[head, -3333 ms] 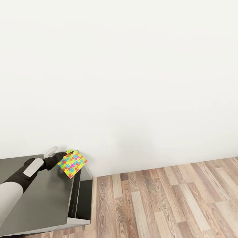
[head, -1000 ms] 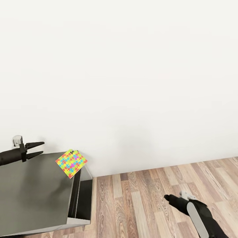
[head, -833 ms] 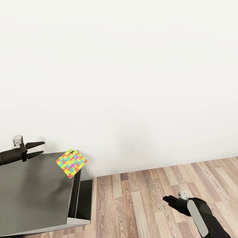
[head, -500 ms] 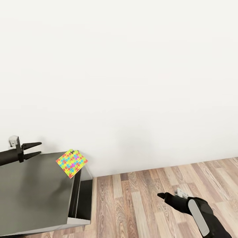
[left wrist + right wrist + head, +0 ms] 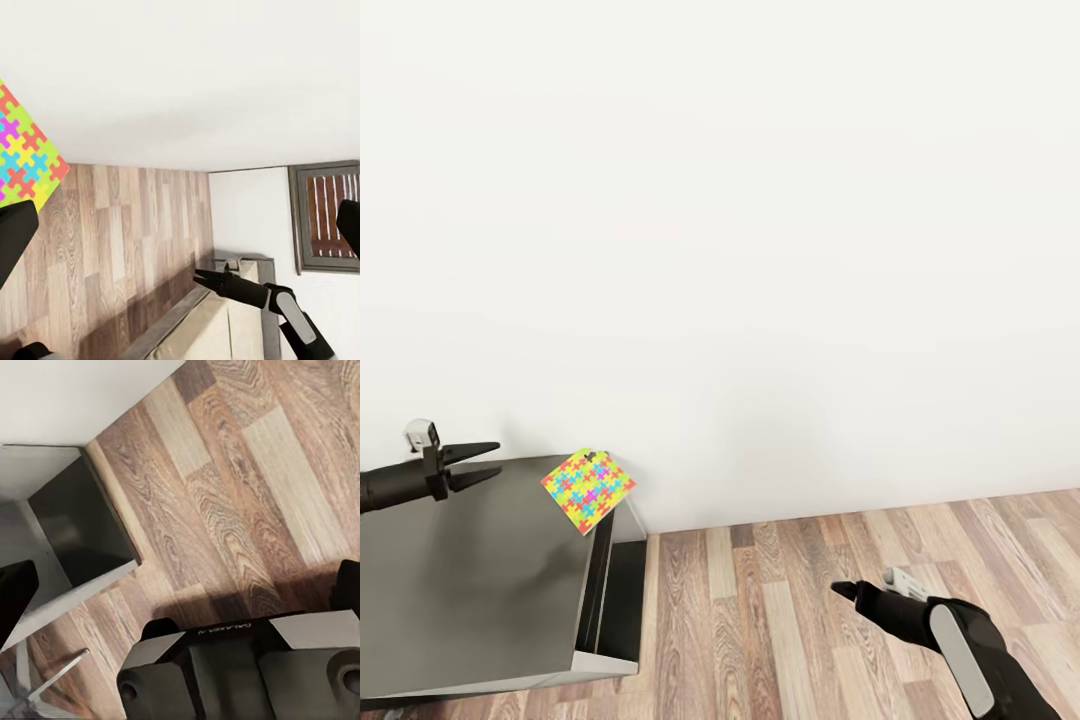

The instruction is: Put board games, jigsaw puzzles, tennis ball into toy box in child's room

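Left gripper [image 5: 480, 464] hovers over the table [image 5: 470, 590], fingers spread wide, empty. Jigsaw puzzle [image 5: 588, 490] lies near it at the table's far corner. Right gripper [image 5: 842, 589] above the floor [image 5: 780, 620]; its spread apparently wide.

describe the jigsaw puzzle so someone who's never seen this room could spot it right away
Start at the dark grey table standing against the white wall, at the left of the head view. The jigsaw puzzle lies at its far corner next to the wall, turned like a diamond, one corner poking past the table's edge. It is a flat square printed with interlocking pieces in bright red, yellow, green and blue, the one colourful thing here.
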Robot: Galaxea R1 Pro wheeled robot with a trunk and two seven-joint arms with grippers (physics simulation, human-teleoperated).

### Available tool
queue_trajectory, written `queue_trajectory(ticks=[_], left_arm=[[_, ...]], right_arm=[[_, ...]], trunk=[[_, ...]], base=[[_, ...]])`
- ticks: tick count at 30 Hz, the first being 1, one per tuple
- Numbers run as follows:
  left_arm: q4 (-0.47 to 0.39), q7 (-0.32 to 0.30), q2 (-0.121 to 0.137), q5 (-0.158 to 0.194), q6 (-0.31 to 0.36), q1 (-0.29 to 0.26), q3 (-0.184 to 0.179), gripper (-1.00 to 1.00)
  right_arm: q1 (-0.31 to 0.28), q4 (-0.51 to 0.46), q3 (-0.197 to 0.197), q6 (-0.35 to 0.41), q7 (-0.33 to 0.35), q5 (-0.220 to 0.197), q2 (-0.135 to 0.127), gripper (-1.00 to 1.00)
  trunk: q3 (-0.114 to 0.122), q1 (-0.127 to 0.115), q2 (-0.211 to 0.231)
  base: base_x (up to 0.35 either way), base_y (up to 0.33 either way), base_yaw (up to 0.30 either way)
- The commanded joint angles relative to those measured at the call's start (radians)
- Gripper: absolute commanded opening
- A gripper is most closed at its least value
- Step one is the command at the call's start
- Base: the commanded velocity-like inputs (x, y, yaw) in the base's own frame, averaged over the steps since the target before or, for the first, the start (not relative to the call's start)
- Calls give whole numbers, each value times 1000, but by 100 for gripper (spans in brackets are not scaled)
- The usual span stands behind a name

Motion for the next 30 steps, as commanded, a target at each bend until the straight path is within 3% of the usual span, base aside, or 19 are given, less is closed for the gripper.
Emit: queue_trajectory(ticks=[1,8,30], left_arm=[[1,-3,1,6,4,-2,-6,100],[0,-4,3,6,3,-2,-7,100],[-42,-4,0,8,1,-2,-12,100]], right_arm=[[1,-1,-5,4,20,7,0,100],[5,0,-19,0,57,8,-1,100],[4,-4,-26,-6,65,7,0,100]], trunk=[[-2,1,-2],[6,1,-2],[42,1,-2]], base=[[0,0,0],[0,0,0],[0,0,0]])
